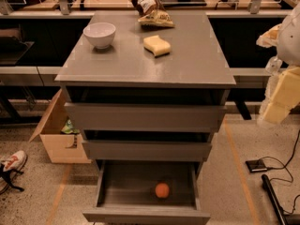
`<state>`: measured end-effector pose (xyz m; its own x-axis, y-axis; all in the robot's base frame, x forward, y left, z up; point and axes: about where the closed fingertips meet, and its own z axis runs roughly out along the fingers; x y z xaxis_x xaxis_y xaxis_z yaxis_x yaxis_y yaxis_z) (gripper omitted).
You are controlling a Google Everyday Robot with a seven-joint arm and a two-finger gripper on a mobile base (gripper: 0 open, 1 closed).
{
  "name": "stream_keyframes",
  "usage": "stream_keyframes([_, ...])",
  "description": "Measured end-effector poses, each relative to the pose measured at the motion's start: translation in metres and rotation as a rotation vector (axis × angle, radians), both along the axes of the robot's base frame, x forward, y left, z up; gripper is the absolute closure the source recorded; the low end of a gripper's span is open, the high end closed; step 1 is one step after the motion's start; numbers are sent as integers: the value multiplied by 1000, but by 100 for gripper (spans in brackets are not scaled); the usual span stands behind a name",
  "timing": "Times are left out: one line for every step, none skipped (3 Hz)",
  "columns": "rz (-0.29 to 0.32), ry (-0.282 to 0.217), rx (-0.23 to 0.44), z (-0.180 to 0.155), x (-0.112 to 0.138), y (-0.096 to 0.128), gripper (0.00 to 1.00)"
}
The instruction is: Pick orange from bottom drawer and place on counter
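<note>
Your gripper (281,95) hangs at the far right edge of the view, up close and blurred, level with the top drawer and well off to the side of the cabinet; it looks empty, though I can't tell whether it is released or clenched. Down and to its left, the bottom drawer (145,214) is pulled wide open, and the orange (162,190) sits inside on the drawer floor, a little right of center and near the front wall. Above it, the middle drawer (146,150) and the top drawer (145,116) each stand out a little way. On the counter (187,62) you've got a white bowl (99,34) at the back left, a pale yellow sponge (157,45) near the middle, and a crumpled snack bag (152,11) at the back edge. A cardboard box (58,142) sits on the floor left of the cabinet, with a shoe (11,165) further left.
</note>
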<state>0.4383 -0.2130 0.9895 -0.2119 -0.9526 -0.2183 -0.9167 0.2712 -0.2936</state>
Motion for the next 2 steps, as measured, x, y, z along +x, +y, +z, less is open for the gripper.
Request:
stream_keyframes([0,0,0,0,0,0,0])
stream_keyframes([-24,24,57,-21,-1,6,0])
